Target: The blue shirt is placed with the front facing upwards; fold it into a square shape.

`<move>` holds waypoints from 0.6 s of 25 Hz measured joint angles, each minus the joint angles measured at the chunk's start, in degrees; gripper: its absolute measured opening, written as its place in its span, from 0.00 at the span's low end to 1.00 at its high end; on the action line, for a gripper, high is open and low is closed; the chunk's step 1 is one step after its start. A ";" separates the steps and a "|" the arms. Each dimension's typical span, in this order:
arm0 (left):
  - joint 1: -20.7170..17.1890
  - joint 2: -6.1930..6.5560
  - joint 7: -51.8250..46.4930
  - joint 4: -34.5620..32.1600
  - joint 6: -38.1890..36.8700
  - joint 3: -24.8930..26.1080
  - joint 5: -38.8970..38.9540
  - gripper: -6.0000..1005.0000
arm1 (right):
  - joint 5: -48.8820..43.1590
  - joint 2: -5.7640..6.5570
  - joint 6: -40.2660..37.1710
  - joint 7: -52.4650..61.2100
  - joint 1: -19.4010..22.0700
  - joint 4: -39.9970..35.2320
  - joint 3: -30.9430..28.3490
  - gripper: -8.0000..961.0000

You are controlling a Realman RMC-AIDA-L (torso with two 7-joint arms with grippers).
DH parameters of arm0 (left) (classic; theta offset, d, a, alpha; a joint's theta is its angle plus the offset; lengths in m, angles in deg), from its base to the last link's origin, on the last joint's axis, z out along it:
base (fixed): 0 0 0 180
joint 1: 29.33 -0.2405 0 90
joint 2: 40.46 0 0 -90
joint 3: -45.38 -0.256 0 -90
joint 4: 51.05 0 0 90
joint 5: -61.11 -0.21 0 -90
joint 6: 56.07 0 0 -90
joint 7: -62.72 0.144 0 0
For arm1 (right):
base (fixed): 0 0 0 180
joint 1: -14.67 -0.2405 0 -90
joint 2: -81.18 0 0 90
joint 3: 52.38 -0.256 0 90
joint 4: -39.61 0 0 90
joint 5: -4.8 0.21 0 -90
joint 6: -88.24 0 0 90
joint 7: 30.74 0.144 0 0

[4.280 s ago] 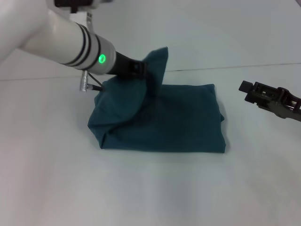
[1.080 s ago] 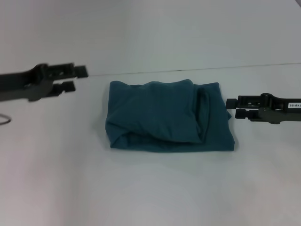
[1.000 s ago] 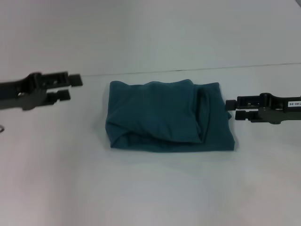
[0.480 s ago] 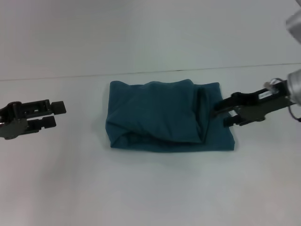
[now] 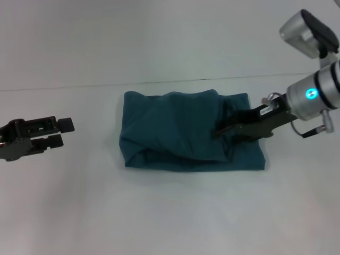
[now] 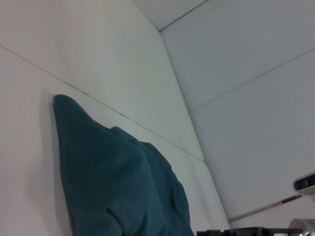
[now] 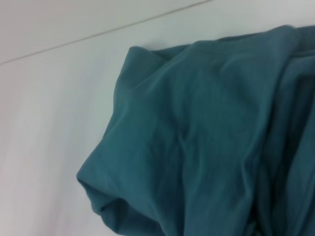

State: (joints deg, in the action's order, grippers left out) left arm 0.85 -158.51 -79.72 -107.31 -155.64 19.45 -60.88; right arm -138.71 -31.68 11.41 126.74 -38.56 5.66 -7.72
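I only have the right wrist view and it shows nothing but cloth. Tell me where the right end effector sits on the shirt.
Observer: The right end effector is over the right part of the blue shirt, its tip at a dark fold line.
Operator: Report the left one.
Observer: The left end effector is off to the shirt's left, apart from it, fingers open.
Operator: Give me the shirt's outline.
Observer: A folded bundle, wider than deep, top layer rumpled, no lettering showing.
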 joint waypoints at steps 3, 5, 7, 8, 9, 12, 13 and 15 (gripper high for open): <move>-0.02 -0.07 0.02 0.06 0.57 0.02 0.01 0.73 | -0.02 -0.57 3.51 0.02 -1.00 2.47 1.70 0.73; 0.02 -0.08 0.03 0.39 0.88 0.04 0.15 0.73 | -0.03 -0.85 5.47 0.01 -1.63 4.13 2.55 0.73; 0.13 -0.08 0.12 0.94 1.20 0.05 0.32 0.73 | 0.00 -1.14 6.82 0.01 -1.93 5.00 3.02 0.73; 0.22 -0.08 0.28 1.36 1.46 0.05 0.41 0.73 | 0.08 -1.29 7.12 0.01 -1.98 5.10 3.05 0.73; 0.26 -0.08 0.41 1.64 1.69 0.06 0.43 0.73 | 0.20 -1.53 7.34 0.01 -2.01 5.16 3.07 0.73; 0.36 -0.07 0.63 2.49 2.28 0.09 0.45 0.73 | 0.20 -1.97 7.72 0.23 -2.07 5.18 3.16 0.73; 0.39 -0.07 0.66 2.67 2.39 0.09 0.49 0.73 | 0.12 -2.02 7.84 0.34 -2.09 5.17 3.24 0.73; 0.45 -0.07 0.74 2.98 2.57 0.09 0.59 0.73 | 0.17 -2.08 8.34 0.45 -2.02 5.19 3.36 0.71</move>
State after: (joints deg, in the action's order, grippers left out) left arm 1.30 -158.59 -78.98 -104.33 -153.07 19.54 -60.29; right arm -138.53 -33.76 19.75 127.19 -40.58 10.85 -4.36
